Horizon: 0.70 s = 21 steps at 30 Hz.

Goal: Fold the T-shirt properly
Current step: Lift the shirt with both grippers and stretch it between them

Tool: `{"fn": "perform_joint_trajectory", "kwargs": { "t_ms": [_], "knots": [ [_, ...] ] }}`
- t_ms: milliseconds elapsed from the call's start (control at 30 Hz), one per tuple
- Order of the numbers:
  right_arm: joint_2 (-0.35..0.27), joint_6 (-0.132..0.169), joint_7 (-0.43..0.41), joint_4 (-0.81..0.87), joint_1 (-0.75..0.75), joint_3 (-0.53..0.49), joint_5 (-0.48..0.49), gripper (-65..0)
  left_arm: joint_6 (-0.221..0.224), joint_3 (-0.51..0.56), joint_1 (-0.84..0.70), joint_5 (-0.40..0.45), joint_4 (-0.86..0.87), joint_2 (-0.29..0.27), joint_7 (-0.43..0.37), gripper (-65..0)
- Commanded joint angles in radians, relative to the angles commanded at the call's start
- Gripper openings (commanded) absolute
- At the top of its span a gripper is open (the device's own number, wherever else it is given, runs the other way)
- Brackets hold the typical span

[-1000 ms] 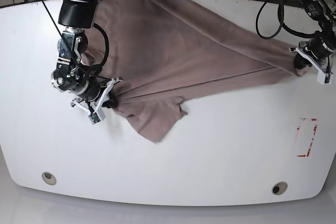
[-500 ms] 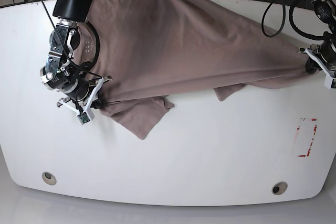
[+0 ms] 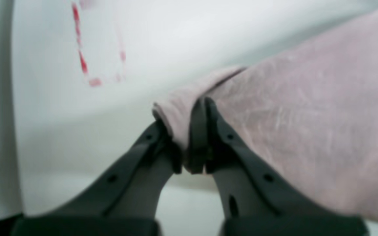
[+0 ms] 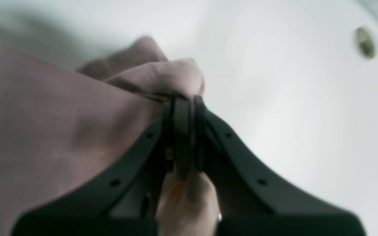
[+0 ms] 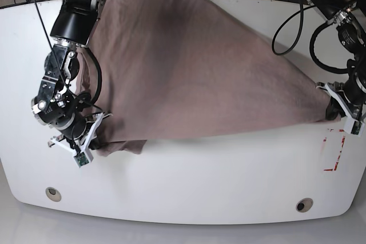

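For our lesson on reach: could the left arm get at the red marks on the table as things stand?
Probably not yet: the left gripper has its jaws shut on the T-shirt, though the red marks look near and uncovered.

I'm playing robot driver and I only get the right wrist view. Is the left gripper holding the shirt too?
Observer: Yes, the left gripper is shut on a pinched bit of the shirt.
Child: Are there any marks on the table?
Observer: Yes, red marks on the table, near the left gripper's side.
Child: Is the cloth between the grippers bunched up?
Observer: No, the base view shows it spread out wide between them.
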<state>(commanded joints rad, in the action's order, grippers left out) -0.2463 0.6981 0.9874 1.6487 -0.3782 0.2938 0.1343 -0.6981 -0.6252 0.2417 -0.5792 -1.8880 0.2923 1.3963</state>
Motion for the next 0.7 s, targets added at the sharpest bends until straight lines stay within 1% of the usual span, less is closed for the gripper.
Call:
{"fn": "perform_joint_trajectory", "kwargs": {
  "t_ms": [300,367,467,533,567,633,667,700],
  "knots": [
    [-0.005,0.0,0.011,0.003,-0.055,-0.002,0.0,-63.7,0.004,0.005,0.114,0.003,0.002,0.006,0.0,-65.0],
    [-0.015,0.0,0.026,0.003,-0.083,-0.002,0.0,-63.7,0.045,0.006,0.132,0.003,0.002,0.005,0.0,-65.0],
    [-0.028,0.0,0.044,0.003,-0.129,-0.003,0.0,-63.7,0.12,0.015,0.169,0.003,0.002,0.002,0.0,-65.0],
    [-0.031,0.0,0.046,0.003,-0.16,-0.006,0.0,-63.7,0.145,0.018,0.195,0.003,0.002,0.002,0.0,-65.0],
    [-0.032,0.0,0.046,0.002,-0.187,-0.025,0.0,-63.7,0.154,0.018,0.218,0.005,0.002,0.002,0.0,-65.0],
    [-0.041,0.0,0.046,0.0,-0.222,-0.054,0.0,-63.7,0.159,0.018,0.244,0.017,0.002,0.002,0.0,-65.0],
    [-0.063,0.0,0.046,0.0,-0.253,-0.084,-0.002,-63.7,0.159,0.02,0.273,0.038,0.002,0.002,0.0,-65.0],
    [-0.072,0.0,0.046,0.0,-0.269,-0.101,-0.002,-63.7,0.157,0.025,0.292,0.052,0.002,0.002,0.0,-65.0]
  ]
}}
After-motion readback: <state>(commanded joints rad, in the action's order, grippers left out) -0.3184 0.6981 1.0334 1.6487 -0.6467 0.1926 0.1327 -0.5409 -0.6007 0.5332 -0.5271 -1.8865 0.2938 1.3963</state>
